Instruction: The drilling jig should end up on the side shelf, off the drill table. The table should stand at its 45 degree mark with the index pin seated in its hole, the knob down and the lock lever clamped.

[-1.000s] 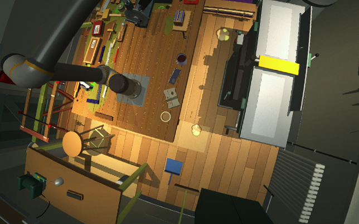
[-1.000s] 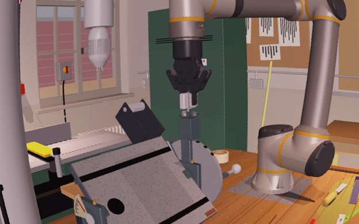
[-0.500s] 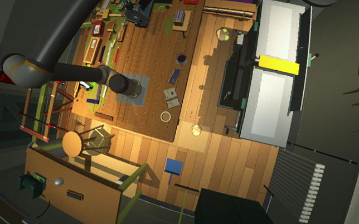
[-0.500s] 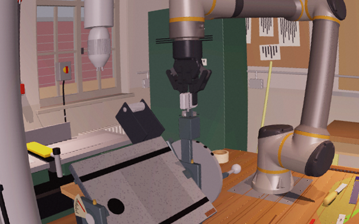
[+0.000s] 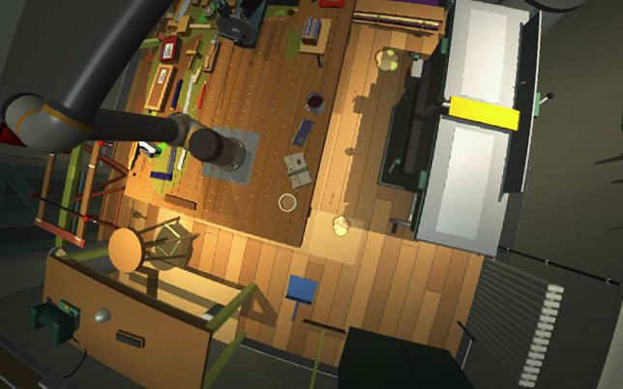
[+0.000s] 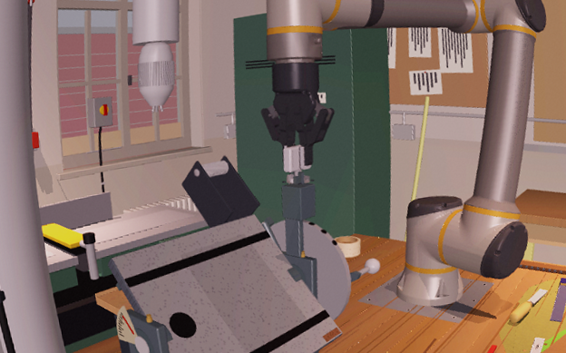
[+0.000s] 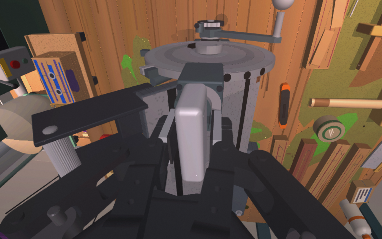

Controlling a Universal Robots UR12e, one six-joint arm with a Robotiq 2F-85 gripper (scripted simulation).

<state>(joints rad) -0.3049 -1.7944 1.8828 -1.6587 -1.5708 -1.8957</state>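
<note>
The pale index pin knob (image 6: 293,158) (image 7: 192,131) stands atop the grey post (image 6: 297,207) beside the round index plate (image 6: 327,260) (image 7: 210,56) of the tilted drill table (image 6: 219,298). The table slopes steeply, and the black drilling jig (image 6: 219,190) (image 7: 87,112) rests on its upper edge, its ribbed roller showing. The lock lever (image 6: 366,269) (image 7: 248,35), with its ball end, juts from the plate's hub. A red pointer on the angle scale (image 6: 127,326) sits at the table's near end. My gripper (image 6: 297,154) (image 7: 191,135) hangs straight above the post with the knob between its fingers, open.
A large table saw with a yellow block (image 5: 484,113) stands across the floor. Hand tools and wood blocks (image 7: 324,157) crowd the bench beyond the table. A tape roll (image 6: 348,245) lies by my arm's base (image 6: 434,276). A green cabinet (image 6: 338,119) stands behind.
</note>
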